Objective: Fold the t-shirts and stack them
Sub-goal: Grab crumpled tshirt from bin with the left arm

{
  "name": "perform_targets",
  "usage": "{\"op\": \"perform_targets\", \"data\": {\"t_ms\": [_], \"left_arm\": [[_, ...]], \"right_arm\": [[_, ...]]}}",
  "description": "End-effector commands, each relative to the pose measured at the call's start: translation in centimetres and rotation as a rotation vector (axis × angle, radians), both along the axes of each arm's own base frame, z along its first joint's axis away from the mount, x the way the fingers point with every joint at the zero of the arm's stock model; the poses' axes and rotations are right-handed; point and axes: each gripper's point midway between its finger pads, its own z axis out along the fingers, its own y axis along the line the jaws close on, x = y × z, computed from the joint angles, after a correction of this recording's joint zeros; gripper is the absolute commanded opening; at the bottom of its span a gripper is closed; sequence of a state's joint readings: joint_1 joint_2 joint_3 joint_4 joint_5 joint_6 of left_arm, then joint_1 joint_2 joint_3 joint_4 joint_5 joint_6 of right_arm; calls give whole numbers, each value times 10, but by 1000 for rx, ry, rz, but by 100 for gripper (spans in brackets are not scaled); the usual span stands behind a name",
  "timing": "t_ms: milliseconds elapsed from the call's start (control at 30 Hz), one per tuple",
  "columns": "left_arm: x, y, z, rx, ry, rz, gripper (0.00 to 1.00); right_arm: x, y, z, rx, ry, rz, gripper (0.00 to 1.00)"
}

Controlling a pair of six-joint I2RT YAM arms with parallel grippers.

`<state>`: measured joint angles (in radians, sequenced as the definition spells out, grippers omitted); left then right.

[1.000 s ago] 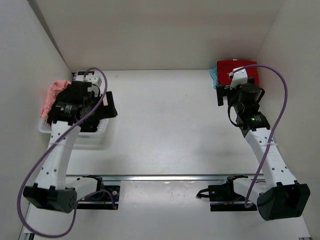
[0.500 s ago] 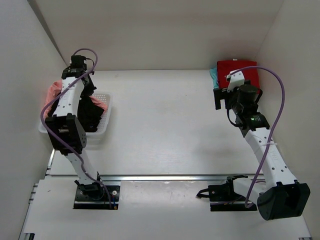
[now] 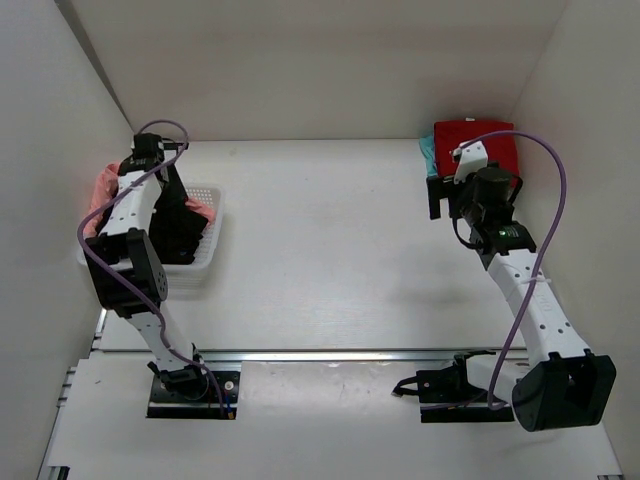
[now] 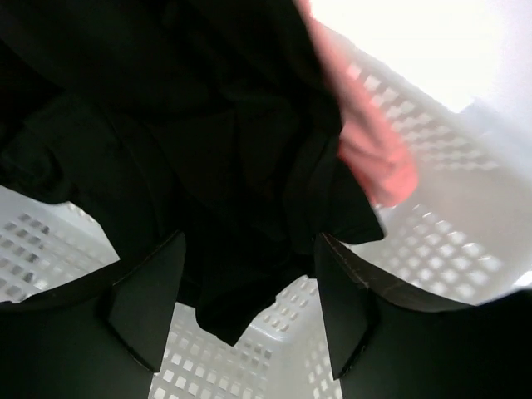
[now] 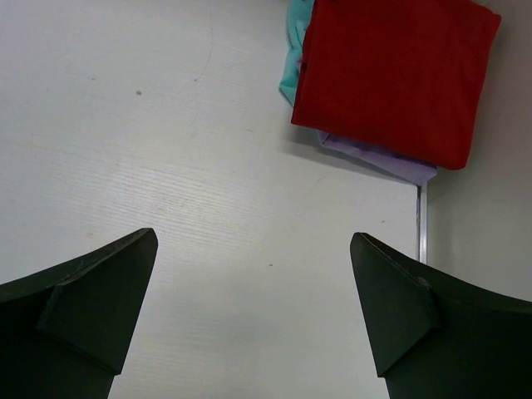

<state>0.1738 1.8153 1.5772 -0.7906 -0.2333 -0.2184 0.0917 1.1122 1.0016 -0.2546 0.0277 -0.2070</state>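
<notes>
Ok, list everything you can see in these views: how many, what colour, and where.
large black cloth t-shirt: one, black, bunched in the basket
salmon-pink cloth t-shirt: one, salmon-pink, same basket, beside the black one
white plastic mesh basket: one, white, table's left side
folded red cloth t-shirt: one, red, top of the far-right corner stack
teal cloth t-shirt: one, teal, edge showing under the red
lilac cloth t-shirt: one, lilac, edge showing under the red
table: one, white
left gripper: one, black, open, over the basket
right gripper: one, black, open, above the table near the stack
</notes>
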Motion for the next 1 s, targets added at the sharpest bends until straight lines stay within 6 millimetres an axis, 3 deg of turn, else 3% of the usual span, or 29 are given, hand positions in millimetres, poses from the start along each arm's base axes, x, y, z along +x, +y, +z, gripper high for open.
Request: {"op": "perform_targets", "data": {"t_ms": [0, 267, 367, 467, 500, 567, 600, 733, 767, 800, 867, 900, 967], "left_arm": [[-16, -5, -17, 16, 47, -21, 74], [-40, -9, -70, -27, 178, 8, 66], [-53, -12, -87, -61, 245, 18, 40], [-67, -17, -101, -118, 347, 24, 36], [-72, -21, -104, -138, 370, 12, 31], [-67, -20, -102, -155, 360, 11, 0], [-67, -18, -99, -157, 353, 17, 0], [-23, -18, -38, -114, 180, -4, 0], [-4, -17, -3, -101, 81, 5, 0], [2, -24, 17, -92, 36, 5, 0], [38, -47, 97, -109, -184, -35, 0], [45, -70, 119, -128, -241, -71, 0], [61, -128, 194, -195, -431, -231, 0]], "right_arm": [[9, 0, 18, 17, -53, -4, 100], [13, -8, 17, 13, -33, -26, 99], [14, -5, 20, 13, -41, -15, 100], [14, -4, 25, 11, -55, -14, 99], [13, -4, 26, 7, -55, -16, 99], [12, -3, 28, 14, -59, -7, 99], [12, -3, 28, 24, -60, -15, 99], [8, 1, 35, 28, -77, 0, 99], [6, 3, 37, 33, -79, 3, 99], [6, 5, 36, 33, -76, 8, 100], [4, 6, 35, 36, -84, 10, 100], [1, 4, 38, 36, -88, 4, 99], [-2, 0, 34, 33, -92, -7, 99]]}}
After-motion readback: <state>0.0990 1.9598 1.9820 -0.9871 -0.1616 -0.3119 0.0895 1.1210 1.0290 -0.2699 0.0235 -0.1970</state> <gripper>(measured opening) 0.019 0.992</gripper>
